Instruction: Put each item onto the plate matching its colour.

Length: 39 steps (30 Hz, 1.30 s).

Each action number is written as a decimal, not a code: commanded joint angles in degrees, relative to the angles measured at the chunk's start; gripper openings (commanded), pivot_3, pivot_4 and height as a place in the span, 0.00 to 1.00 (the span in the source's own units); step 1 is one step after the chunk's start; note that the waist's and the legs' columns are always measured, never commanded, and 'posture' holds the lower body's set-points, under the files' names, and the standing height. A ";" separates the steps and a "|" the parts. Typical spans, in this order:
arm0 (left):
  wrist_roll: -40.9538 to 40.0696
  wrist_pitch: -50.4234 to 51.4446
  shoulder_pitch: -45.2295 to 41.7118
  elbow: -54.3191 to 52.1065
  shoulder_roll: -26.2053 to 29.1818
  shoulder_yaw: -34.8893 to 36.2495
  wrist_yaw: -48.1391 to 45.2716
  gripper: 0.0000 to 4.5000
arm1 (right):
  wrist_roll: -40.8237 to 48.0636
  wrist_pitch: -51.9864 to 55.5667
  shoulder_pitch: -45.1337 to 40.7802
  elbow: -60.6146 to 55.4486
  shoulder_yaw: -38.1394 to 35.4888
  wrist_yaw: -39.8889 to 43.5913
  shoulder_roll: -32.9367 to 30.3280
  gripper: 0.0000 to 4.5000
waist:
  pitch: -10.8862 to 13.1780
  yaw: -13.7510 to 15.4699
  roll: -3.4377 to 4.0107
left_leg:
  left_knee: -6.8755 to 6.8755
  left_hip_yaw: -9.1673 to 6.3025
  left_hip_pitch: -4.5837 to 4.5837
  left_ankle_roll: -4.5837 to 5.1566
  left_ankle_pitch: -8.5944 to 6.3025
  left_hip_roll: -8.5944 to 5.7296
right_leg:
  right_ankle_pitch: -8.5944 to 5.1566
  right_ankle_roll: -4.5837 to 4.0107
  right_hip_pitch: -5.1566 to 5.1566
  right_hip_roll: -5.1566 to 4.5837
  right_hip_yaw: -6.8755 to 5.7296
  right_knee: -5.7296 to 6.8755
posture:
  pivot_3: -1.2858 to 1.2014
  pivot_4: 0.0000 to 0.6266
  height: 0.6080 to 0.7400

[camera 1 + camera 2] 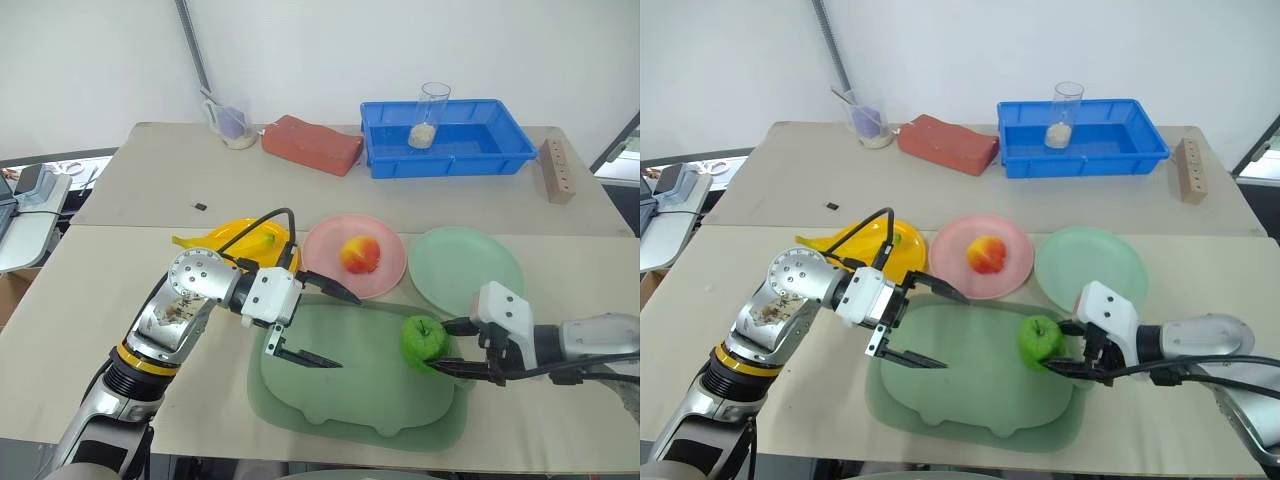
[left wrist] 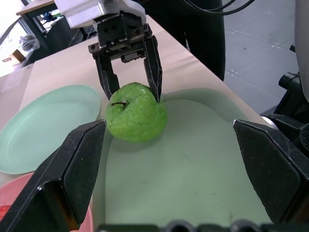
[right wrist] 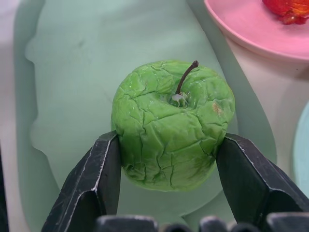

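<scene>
A wrinkled green apple point(image 1: 422, 340) sits at the right edge of the dull-green tray point(image 1: 350, 400). My right gripper point(image 1: 440, 347) is shut on it, with a black finger point(image 3: 96, 179) pressed against each side. The stem points up in the right wrist view. My left gripper point(image 1: 348, 331) hangs open over the tray's left part with nothing between its fingers. The yellow banana point(image 1: 250, 240) lies on the yellow plate point(image 1: 232, 232), partly hidden behind my left arm. On the pink plate point(image 1: 325, 250) rests the red-and-yellow fruit point(image 1: 360, 254). Just beyond the apple, the mint green plate point(image 1: 465, 268) is bare.
At the back of the table stand a blue bin point(image 1: 445, 140) with a glass point(image 1: 430, 115) in it, a red brick point(image 1: 312, 143), a cup point(image 1: 235, 125) and a wooden block point(image 1: 557, 170). The table's right edge is close to my right arm.
</scene>
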 commanded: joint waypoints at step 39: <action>2.44 14.96 -9.99 18.37 -3.47 18.77 31.95 1.00 | -4.88 -1.55 -17.75 25.69 -15.02 -8.20 6.71 1.00 | -0.08 -0.13 0.27 | 0.35 -0.01 -0.11 0.26 -0.15 -0.02 | 0.07 -0.08 0.02 0.07 0.08 0.20 | 0.52 0.24 1.00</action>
